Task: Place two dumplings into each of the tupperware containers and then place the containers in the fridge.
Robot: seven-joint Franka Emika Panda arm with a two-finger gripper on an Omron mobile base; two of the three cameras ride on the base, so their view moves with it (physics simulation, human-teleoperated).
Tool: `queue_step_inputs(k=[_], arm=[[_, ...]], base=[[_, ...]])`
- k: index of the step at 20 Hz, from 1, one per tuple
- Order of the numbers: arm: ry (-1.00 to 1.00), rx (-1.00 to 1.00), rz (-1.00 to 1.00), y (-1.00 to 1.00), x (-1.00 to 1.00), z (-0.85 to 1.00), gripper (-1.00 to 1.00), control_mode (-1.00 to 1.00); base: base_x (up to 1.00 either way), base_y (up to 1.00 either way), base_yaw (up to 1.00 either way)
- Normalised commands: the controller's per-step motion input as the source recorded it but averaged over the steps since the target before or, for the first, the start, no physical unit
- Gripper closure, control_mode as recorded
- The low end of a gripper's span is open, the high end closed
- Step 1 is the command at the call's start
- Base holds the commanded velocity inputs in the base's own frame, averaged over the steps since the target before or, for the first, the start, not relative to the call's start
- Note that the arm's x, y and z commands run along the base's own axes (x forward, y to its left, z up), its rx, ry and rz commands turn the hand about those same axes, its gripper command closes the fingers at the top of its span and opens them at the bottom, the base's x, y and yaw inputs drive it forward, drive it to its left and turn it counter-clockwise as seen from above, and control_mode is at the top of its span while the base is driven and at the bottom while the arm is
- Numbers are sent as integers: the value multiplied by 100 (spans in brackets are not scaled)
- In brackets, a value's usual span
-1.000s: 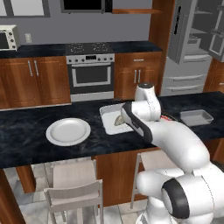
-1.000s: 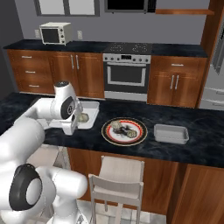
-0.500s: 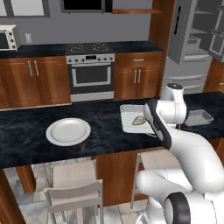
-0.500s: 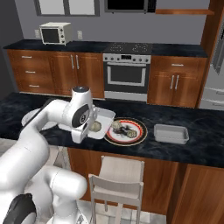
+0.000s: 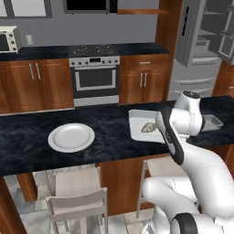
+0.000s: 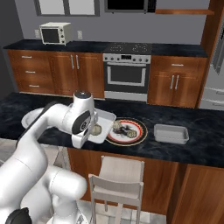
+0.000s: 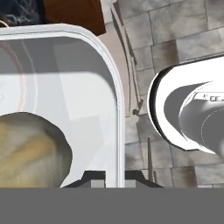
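Here, the pincer (image 7: 115, 177) grips a container (image 5: 139, 125) by its rim, jaws shut, a dumpling (image 5: 148, 127) inside; the fridge (image 5: 206, 50) stands beyond, to its right.

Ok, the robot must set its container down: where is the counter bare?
Bare counter lies between the white plate and the gripped container. Crowded: that container, the red-rimmed plate and the second container sit close together.

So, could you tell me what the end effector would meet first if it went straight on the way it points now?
The end effector is shut on the rim of the tupperware container, so that rim lies directly ahead. Past its far corner the line seems to lead to the tiled floor, though depth is unclear.
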Motion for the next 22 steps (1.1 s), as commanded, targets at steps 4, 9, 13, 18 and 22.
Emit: queue_step_inputs(k=[4, 9, 13, 18, 22], arm=[[-3, 4, 0, -21, -20, 0, 100, -100], [0, 0, 0, 0, 0, 0, 100, 100], [0, 0, 0, 0, 0, 0, 100, 100], [0, 0, 0, 0, 0, 0, 100, 100], [0, 0, 0, 0, 0, 0, 100, 100]], base=[[0, 0, 0], [-62, -50, 0], [-26, -49, -1], [11, -91, -10], [27, -100, -12]])
